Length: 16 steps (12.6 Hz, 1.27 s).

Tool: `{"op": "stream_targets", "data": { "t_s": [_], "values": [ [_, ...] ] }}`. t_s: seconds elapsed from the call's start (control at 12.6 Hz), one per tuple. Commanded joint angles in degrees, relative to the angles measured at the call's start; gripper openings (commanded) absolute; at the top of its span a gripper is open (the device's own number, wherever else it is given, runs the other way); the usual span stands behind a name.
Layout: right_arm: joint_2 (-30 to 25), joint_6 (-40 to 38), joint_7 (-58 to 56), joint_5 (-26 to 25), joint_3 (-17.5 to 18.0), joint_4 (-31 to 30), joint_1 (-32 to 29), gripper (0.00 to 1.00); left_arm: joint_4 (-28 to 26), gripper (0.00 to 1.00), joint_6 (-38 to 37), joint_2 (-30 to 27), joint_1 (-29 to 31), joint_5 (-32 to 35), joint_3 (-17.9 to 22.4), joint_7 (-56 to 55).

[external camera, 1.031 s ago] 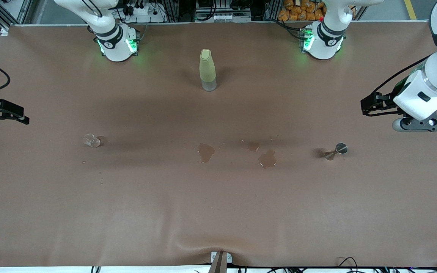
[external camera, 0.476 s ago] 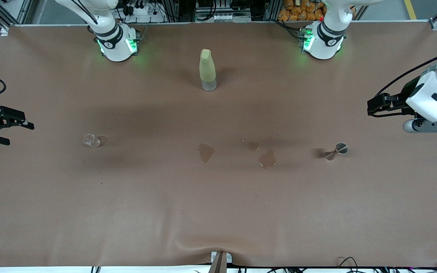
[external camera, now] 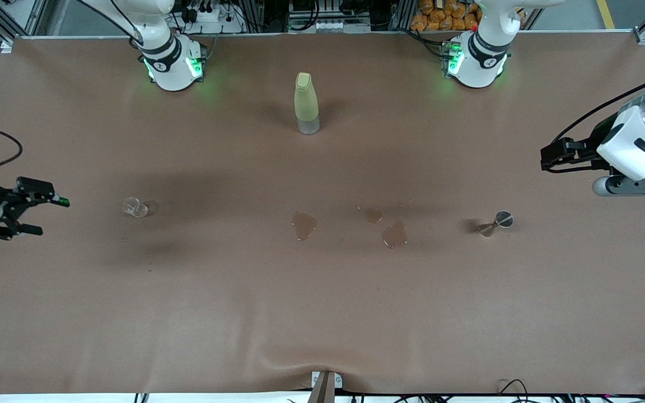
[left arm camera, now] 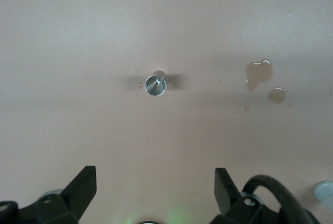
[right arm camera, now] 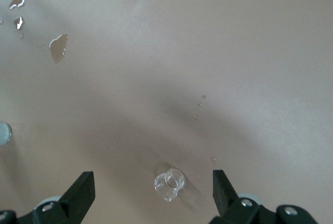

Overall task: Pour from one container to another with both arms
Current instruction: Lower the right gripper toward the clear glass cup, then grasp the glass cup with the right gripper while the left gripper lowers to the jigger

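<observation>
Three wet puddles [external camera: 304, 225] stain the brown desk [external camera: 322, 313]. Only the wrist views show the left hand [left arm camera: 155, 190] and right hand [right arm camera: 153, 193] both spread, empty.

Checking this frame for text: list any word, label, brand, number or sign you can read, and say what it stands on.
No text can be read in any view.
Right arm's base: a small dark round mark, too small to read.
Left arm's base: the same kind of mark, too small to read.
Yellow-green bottle, glass cup, metal jigger: no label or print visible.
</observation>
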Motion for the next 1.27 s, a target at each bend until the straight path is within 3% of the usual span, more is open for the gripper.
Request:
{"op": "stream_targets", "data": {
  "t_s": [0.0,0.4,0.56,0.79,1.19],
  "values": [
    [1.4,-0.2,-5.5,5.0,0.5,0.3,-1.4,1.00,-0.6,1.00,-0.1,-0.7,0.1,-0.5,-0.1,0.4],
    [7.2,-1.1,-22.1,13.4,0.6,-0.4,-5.4,1.00,-0.6,1.00,-0.1,-0.7,0.2,-0.3,-0.1,0.6],
    [9.6,-4.3,-34.0,20.0,0.5,-1.3,-7.7,1.00,-0.6,1.00,-0.1,-0.7,0.1,-0.3,-0.2,0.7],
    [11.2,-5.1,-48.1,21.0,0.5,-1.7,-9.5,1.00,-0.6,1.00,-0.2,-0.7,0.1,-0.4,-0.2,1.3],
    [15.5,-11.7,-58.2,26.0,0.7,-1.7,-16.3,1.00,-0.6,1.00,-0.1,-0.7,0.8,-0.7,-0.1,8.4]
  ]
}}
